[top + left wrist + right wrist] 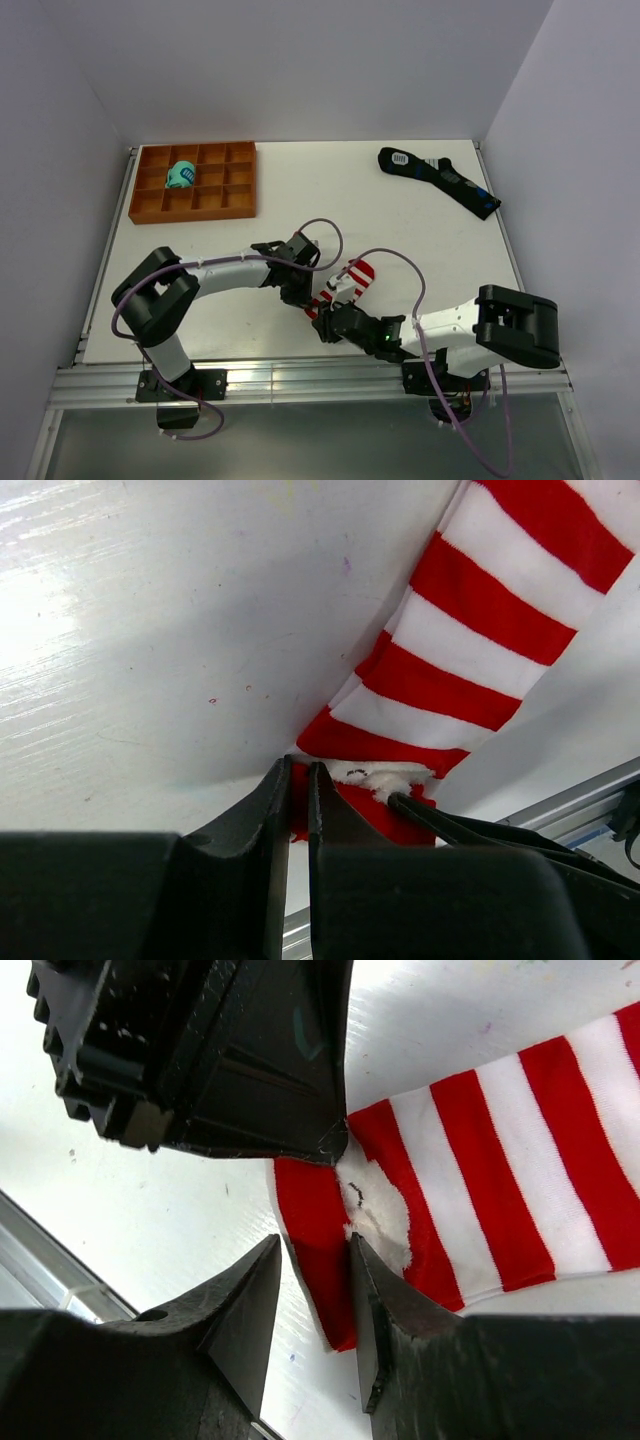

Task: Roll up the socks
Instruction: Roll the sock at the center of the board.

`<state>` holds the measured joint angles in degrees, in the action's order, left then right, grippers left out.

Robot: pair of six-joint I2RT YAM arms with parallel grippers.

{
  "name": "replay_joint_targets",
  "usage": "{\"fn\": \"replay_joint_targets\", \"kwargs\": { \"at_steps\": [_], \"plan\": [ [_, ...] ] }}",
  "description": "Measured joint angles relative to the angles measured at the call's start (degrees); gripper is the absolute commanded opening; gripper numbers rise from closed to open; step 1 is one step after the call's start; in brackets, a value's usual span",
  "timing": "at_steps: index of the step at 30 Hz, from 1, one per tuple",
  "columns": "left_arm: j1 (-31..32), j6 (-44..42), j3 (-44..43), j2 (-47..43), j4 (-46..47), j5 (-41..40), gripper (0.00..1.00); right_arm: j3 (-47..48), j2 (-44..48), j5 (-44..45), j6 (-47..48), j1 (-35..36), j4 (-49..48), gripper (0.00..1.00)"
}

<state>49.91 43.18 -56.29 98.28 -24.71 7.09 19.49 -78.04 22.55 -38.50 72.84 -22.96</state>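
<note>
Orange tray point(232, 213), teal bundle point(181, 175), black sock point(440, 178)

There is one bench point(400, 225). It carries two arms, the left arm point(225, 270) and the right arm point(450, 325). Each ends in one pincer, which makes two: the left pincer point(298, 770) and the right pincer point(315, 1243). One orange tray point(251, 180) has twelve compartments and holds one teal bundle point(181, 176). There is one black sock point(440, 178). The striped socks point(345, 283) show as one pile. Whether it is one sock or two cannot be told.
</note>
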Motion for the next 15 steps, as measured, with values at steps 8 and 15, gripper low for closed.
{"fn": "replay_joint_targets", "kwargs": {
  "at_steps": [8, 15],
  "plan": [
    [-0.87, 0.72, 0.0, 0.24, -0.04, 1.6, 0.06, 0.22, -2.05, 6.34, -3.06, 3.23, -0.81, 0.41],
    [-2.1, 1.33, 0.02, 0.24, -0.46, 2.21, 0.06, 0.52, -6.38, 10.97, -7.32, 5.62, -4.87, 0.35]
  ]
}}
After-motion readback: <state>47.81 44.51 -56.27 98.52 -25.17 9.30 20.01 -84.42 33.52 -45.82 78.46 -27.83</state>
